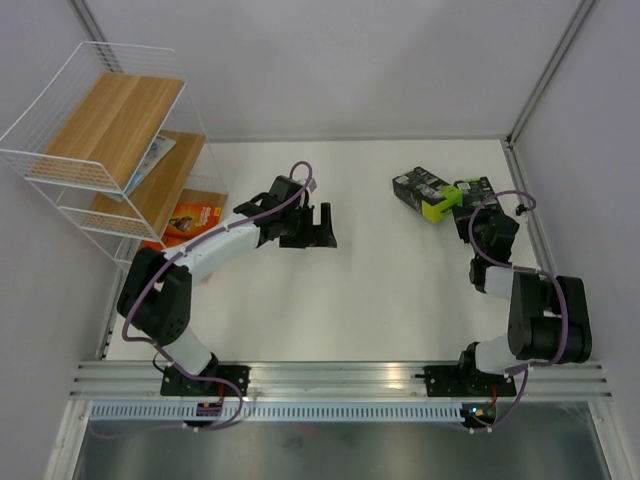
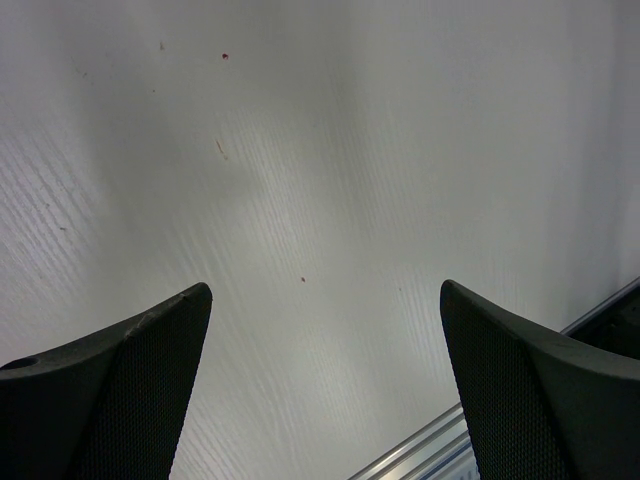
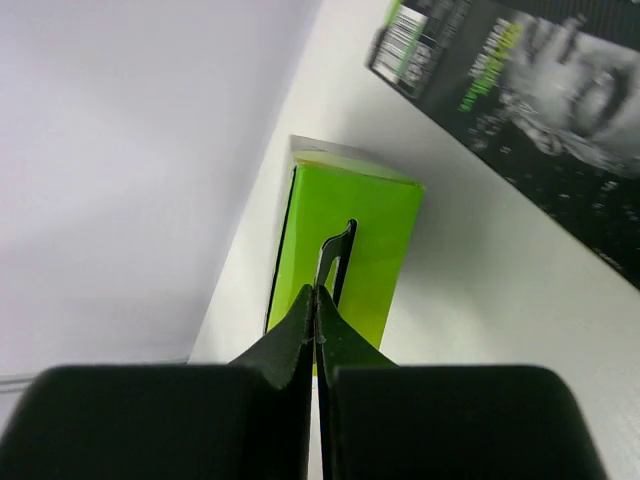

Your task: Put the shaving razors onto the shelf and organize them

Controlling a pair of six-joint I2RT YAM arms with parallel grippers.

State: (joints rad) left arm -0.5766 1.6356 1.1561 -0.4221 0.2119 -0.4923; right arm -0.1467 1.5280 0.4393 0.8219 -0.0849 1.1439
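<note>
The right tool [image 3: 315, 297] is shut tight, with its two tips pressed flat together. Right at the tips a thin black tab [image 3: 337, 255] sticks up from the green-top box [image 3: 350, 225]. I cannot tell if the tool pinches the tab or only touches it. This box lies on the white bench [image 3: 470, 300], just ahead of the tool. Farther ahead, to the tool's right, lies a second box [image 3: 520, 100]. It is black, with green words and a face on it. A pale wall [image 3: 120, 150] rises on the tool's left.

The left tool [image 2: 325, 290] is wide open and holds nothing. Bare bench shows between its tips. A silver rail [image 2: 420, 445] runs past it at the lower right.

From above, the shelf [image 1: 60, 172] stands well apart from the left tool, to its left on the far side of its arm. It is farther still from the right tool. An orange pack [image 1: 192, 218] lies on the lowest board. A white-blue pack [image 1: 152, 155] lies on the middle board.
</note>
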